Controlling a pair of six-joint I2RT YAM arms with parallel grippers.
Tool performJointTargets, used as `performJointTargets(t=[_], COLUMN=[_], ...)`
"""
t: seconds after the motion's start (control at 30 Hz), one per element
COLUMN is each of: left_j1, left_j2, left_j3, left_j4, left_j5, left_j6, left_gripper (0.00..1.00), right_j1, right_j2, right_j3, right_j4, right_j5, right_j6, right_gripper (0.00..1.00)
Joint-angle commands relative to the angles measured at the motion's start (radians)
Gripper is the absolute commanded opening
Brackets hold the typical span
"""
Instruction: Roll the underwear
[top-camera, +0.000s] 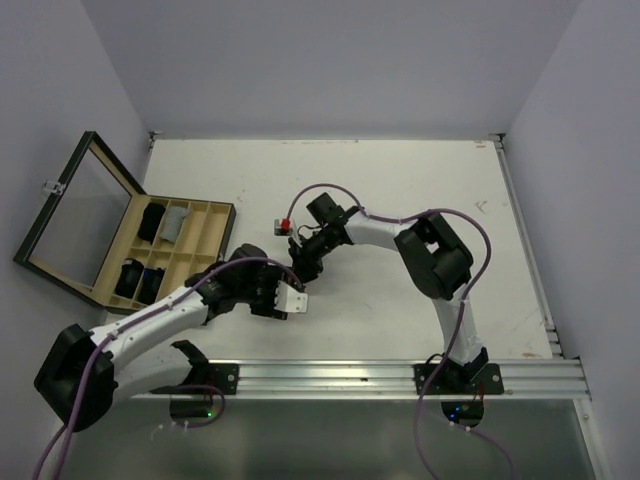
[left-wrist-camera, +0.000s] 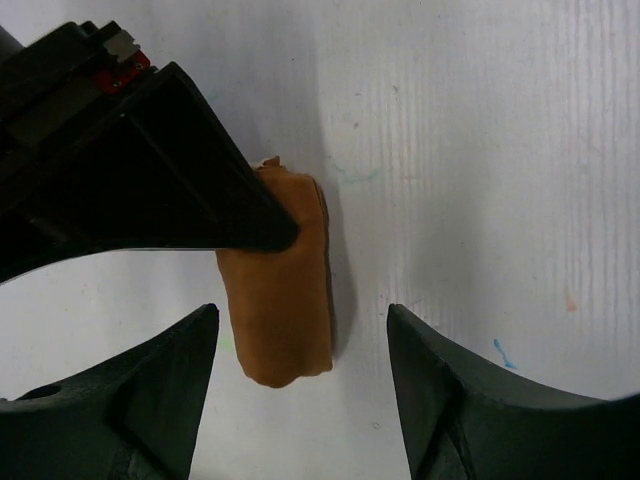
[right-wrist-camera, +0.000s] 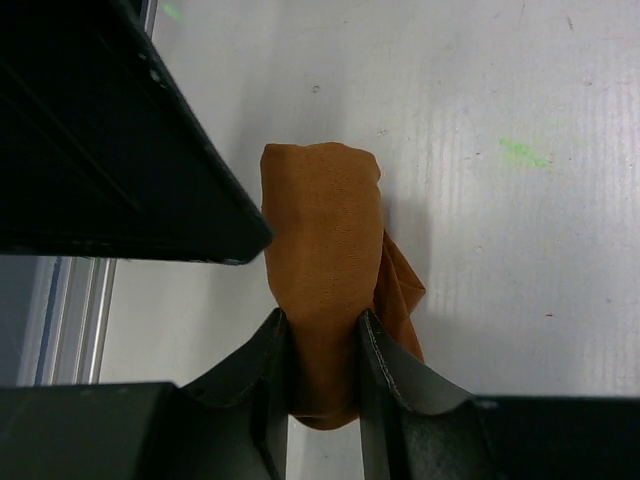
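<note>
An orange-brown underwear (right-wrist-camera: 320, 220) lies rolled into a short tube on the white table. My right gripper (right-wrist-camera: 322, 320) is shut on one end of it, with a loose fold sticking out beside the right finger. In the left wrist view the roll's other end (left-wrist-camera: 280, 310) lies between the spread fingers of my open left gripper (left-wrist-camera: 300, 312), nearer the left finger and touching neither. The right gripper's black body (left-wrist-camera: 150, 170) covers the roll's far part there. From above, both grippers (top-camera: 290, 298) (top-camera: 300, 262) meet mid-table and hide the roll.
A wooden compartmented box (top-camera: 215, 245) stands at the left with its glass lid (top-camera: 75, 210) open. Black pieces (top-camera: 150, 222) (top-camera: 130, 278) and a grey striped one (top-camera: 177, 222) lie in its compartments. A small red-and-grey part (top-camera: 283, 225) sits by the right wrist.
</note>
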Motion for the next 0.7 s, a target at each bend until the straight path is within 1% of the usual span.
performJointTargets(t=[0.0, 0.2, 0.33, 0.43, 0.67], left_j1=[-0.024, -0.028, -0.032, -0.041, -0.052], left_j2=[0.071, 0.158, 0.197, 0.22, 0.269], left_j3=[-0.018, -0.029, -0.032, -0.029, -0.046], left_j4=[0.147, 0.219, 0.243, 0.24, 0.251], left_j5=[-0.102, -0.135, -0.129, -0.122, -0.127], left_j6=[-0.019, -0.034, -0.031, -0.031, -0.02], left_gripper=[0.7, 0.67, 0.66, 0.64, 0.61], right_j1=[0.012, 0.006, -0.011, -0.029, -0.038], right_j2=[0.1, 0.131, 0.2, 0.256, 0.304], right_j3=[-0.059, -0.045, 0.028, 0.065, 0.091], right_j4=[-0.169, -0.184, -0.262, -0.285, -0.308], right_j5=[0.138, 0.087, 0.017, -0.035, -0.054], right_j6=[-0.002, -0.007, -0.008, 0.018, 0.021], right_gripper=[0.0, 0.0, 0.0, 0.0, 0.0])
